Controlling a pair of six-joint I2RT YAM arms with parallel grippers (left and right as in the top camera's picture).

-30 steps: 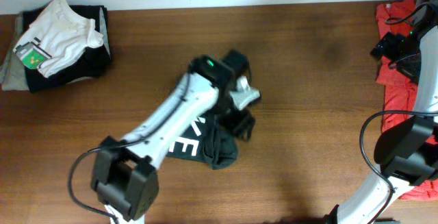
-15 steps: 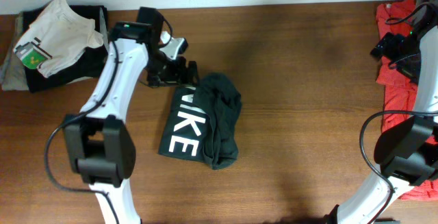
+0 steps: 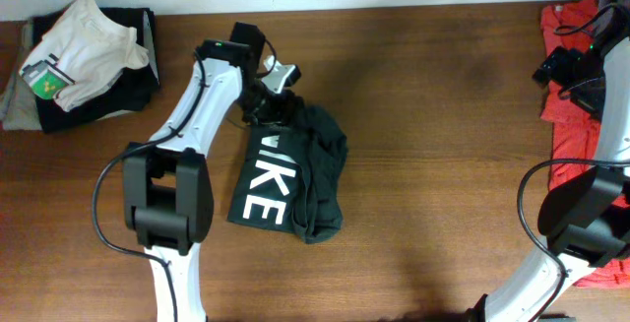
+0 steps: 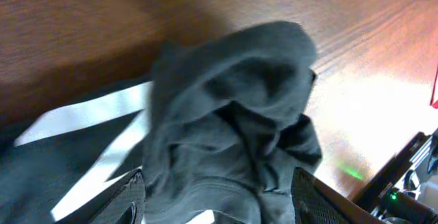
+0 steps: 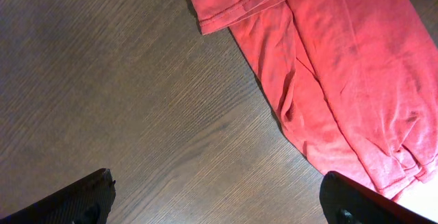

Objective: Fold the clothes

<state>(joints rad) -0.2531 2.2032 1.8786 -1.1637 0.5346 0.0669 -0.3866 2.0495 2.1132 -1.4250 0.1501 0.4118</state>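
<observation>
Left wrist view is blurred: the black T-shirt [image 4: 233,107] runs off the bottom and left edges, and I can't tell whether the left tool [image 4: 219,183] is gripping the cloth bunched between its fingers. Overhead, that tool hides part of the first letter of the white lettering [image 3: 258,189]. The red T-shirt [image 3: 563,115] is cut off by the right edge and partly hidden behind the right arm [image 3: 618,125].
</observation>
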